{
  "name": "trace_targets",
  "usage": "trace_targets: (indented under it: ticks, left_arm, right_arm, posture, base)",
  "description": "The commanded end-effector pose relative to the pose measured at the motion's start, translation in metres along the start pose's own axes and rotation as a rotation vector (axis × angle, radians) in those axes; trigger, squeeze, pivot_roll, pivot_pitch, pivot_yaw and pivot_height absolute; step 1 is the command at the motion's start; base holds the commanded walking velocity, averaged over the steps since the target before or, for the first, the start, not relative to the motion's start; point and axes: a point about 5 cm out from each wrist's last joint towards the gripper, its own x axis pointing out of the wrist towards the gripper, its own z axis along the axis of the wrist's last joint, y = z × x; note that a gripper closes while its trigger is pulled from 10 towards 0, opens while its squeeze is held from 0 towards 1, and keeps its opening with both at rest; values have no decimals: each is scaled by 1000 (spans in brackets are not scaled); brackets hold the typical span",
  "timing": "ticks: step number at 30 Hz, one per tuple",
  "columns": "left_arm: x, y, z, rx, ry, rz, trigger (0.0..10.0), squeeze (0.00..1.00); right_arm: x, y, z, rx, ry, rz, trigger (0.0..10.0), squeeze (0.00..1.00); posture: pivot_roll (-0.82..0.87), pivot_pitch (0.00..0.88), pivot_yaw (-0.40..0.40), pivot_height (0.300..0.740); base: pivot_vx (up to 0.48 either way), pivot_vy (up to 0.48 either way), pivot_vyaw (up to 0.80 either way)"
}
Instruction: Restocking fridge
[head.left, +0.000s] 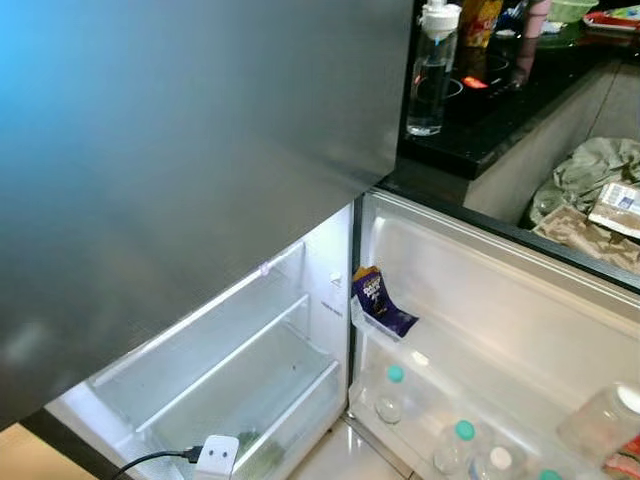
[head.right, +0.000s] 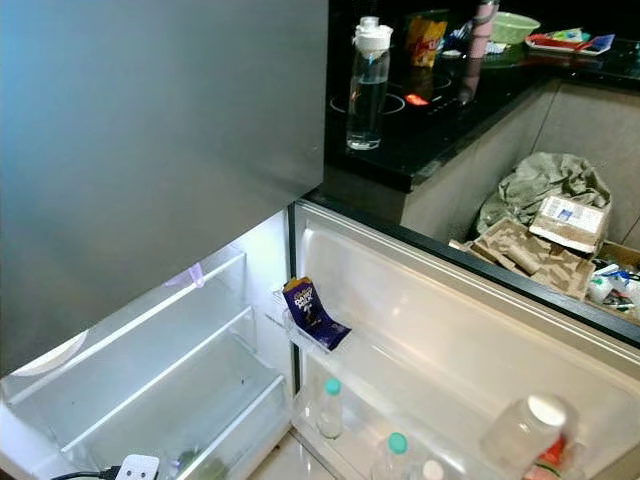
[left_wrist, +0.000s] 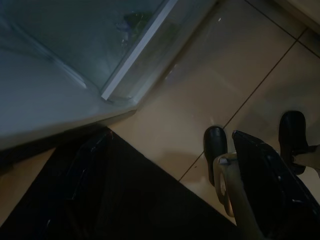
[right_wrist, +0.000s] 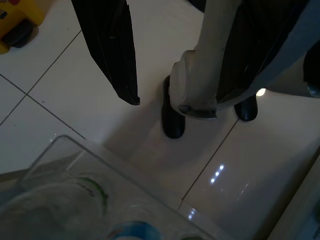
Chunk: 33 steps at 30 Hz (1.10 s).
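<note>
Fridge (head.right: 150, 130) open. Water bottle (head.right: 367, 85) on counter (head.right: 440, 130) (rigid, likely heavy, slick): grasp mid-body. Both claws: state unreadable.

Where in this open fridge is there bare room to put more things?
Free: the main compartment's shelves left of the door, and the door's upper shelf right of the purple packet. Crowded: the bottom door rack, lined with teal-capped bottles and a jar.

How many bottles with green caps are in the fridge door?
3 in the left eye view, all standing in the bottom door shelf: one nearest the hinge, one further along, and one cut off at the picture's edge. More may be hidden.
</note>
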Motion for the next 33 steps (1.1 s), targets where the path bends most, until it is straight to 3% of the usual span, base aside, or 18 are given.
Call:
trace_targets:
  ticks: [1,6,23,33]
  left_arm:
    - [-2,4,-9,13,32,3,10000,0]
    - [-2,3,-8,14,23,3,10000,0]
    - [-1,0,-6,19,23,1,10000,0]
    - [-1,0,-5,21,24,-7,10000,0]
  right_arm:
    - [-3,-1,-15,15,60,-16,10000,0]
    - [-5,-3,-20,11,82,-33,10000,0]
    - [-2,-3,-6,30,19,-29,10000,0]
    - [0,-2,-2,40,8,-28,10000,0]
  posture:
    - [-93,134,51,721]
    - [-94,133,55,721]
    - [-91,125,51,721]
    - [-95,127,56,721]
  base:
    - [0,0,0]
    - [0,0,0]
    - [0,0,0]
    - [0,-372,0]
